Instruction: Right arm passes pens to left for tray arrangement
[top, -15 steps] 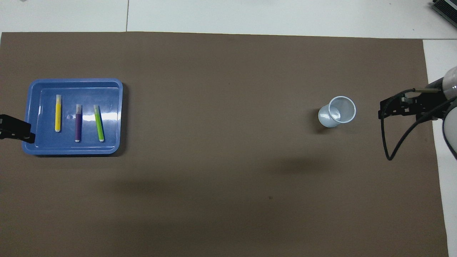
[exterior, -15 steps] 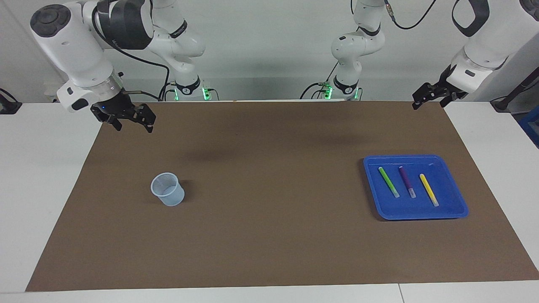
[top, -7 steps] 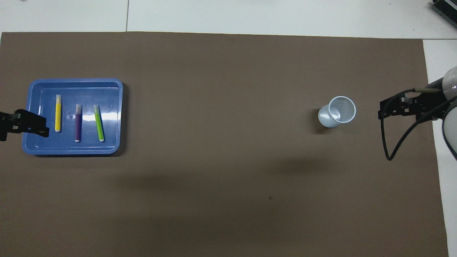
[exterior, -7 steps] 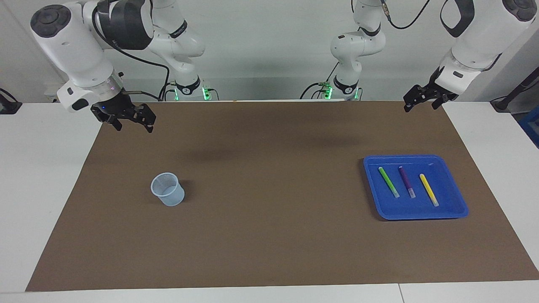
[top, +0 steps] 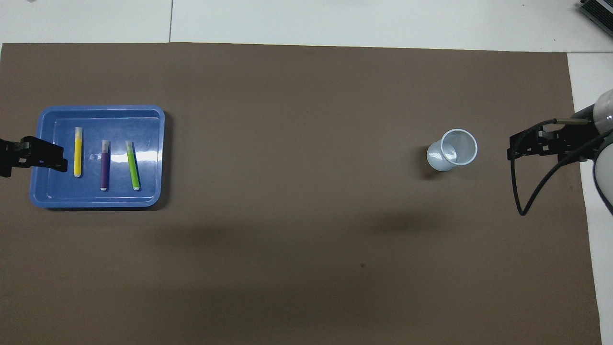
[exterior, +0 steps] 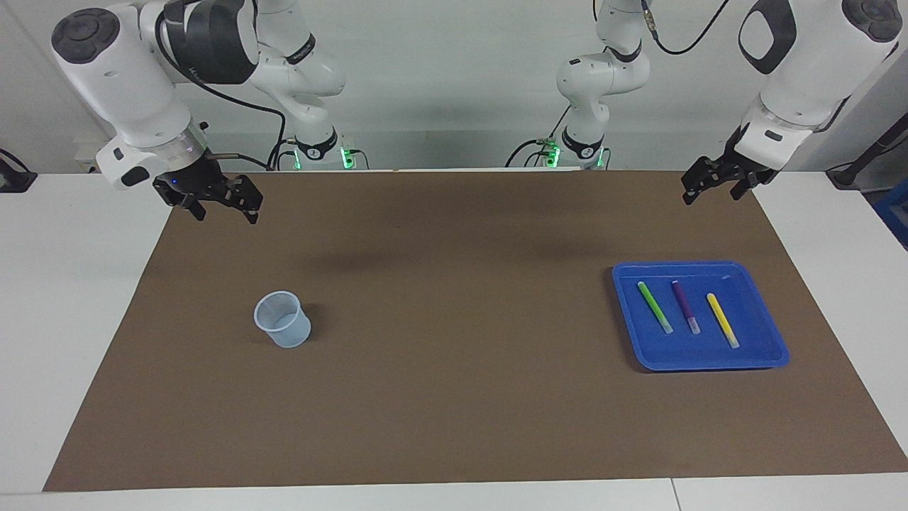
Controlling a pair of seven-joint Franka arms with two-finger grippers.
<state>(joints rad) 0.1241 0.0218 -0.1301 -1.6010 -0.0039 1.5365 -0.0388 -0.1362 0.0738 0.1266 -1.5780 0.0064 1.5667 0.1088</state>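
Three pens lie side by side in the blue tray toward the left arm's end of the table: green, purple and yellow. My left gripper hangs open and empty, high up; seen from above it covers the tray's outer rim beside the yellow pen and touches nothing. My right gripper, with its blue light, hangs open and empty over the mat's edge at the right arm's end.
A small clear plastic cup stands upright on the brown mat toward the right arm's end, apart from the right gripper. A black cable loops down from the right wrist. White tabletop borders the mat.
The left gripper has swung in from the table's outer edge toward the tray and now sits over its rim. The right arm, cup and pens have not moved.
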